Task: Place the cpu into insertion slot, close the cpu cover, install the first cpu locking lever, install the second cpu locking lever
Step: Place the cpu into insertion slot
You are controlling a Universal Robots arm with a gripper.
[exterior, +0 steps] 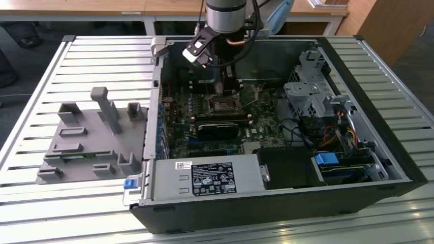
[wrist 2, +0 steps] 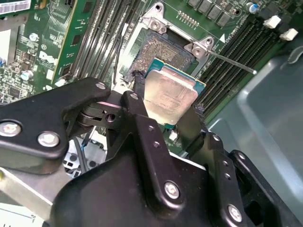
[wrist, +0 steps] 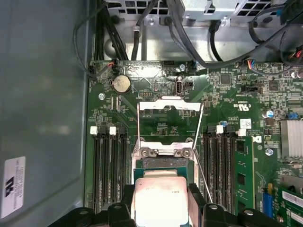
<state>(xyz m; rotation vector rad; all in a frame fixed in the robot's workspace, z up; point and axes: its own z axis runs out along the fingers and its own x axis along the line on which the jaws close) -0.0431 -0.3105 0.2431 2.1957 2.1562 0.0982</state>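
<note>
Nothing reads clearly: a white label (exterior: 211, 179) on the power supply (exterior: 169, 189) at the exterior view's lower centre, a white sticker (wrist: 12, 187) on the case wall (wrist: 42, 94), and faint engraving on the cpu (wrist: 158, 198).

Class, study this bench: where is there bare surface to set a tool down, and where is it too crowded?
Bare table slats lie past the grey fixture, on the far side from the camera, and at the exterior view's right of the computer case. Crowded: inside the case, where the gripper holds the cpu by the insertion slot, among cables.
</note>
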